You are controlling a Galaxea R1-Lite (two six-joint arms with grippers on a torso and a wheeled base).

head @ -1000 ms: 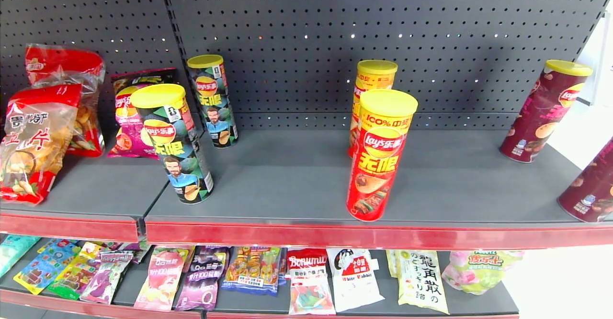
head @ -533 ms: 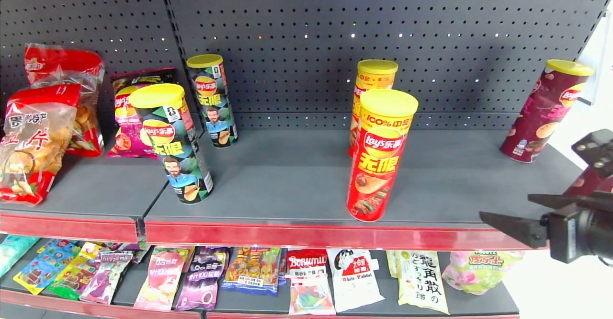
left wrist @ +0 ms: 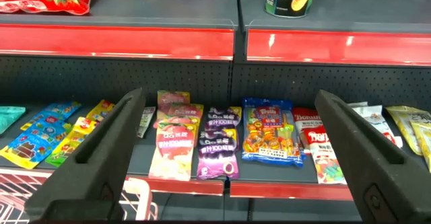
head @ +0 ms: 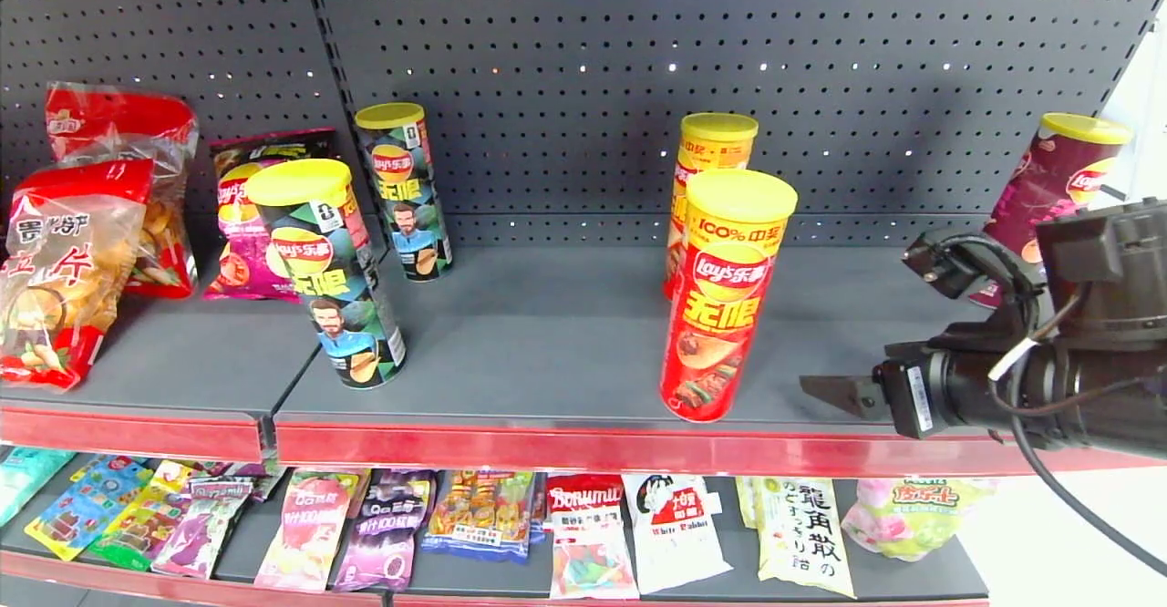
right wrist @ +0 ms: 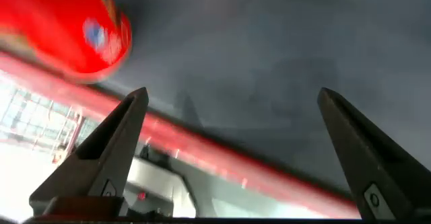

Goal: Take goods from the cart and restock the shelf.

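The upper shelf holds upright crisp cans: a red one near the front edge, a yellow-orange one behind it, two dark ones to the left, and a maroon one at the far right, partly behind my right arm. My right gripper hovers open and empty just over the shelf's front edge, right of the red can. In the right wrist view the gripper faces bare shelf. My left gripper is open and empty, held low in front of the lower shelf.
Snack bags fill the upper shelf's left end. Flat candy bags lie in a row on the lower shelf. A red strip runs along the shelf front. A white wire cart corner sits below the left gripper.
My right arm has come in from the right and moved left along the shelf front toward the red can. It now covers the front maroon can.
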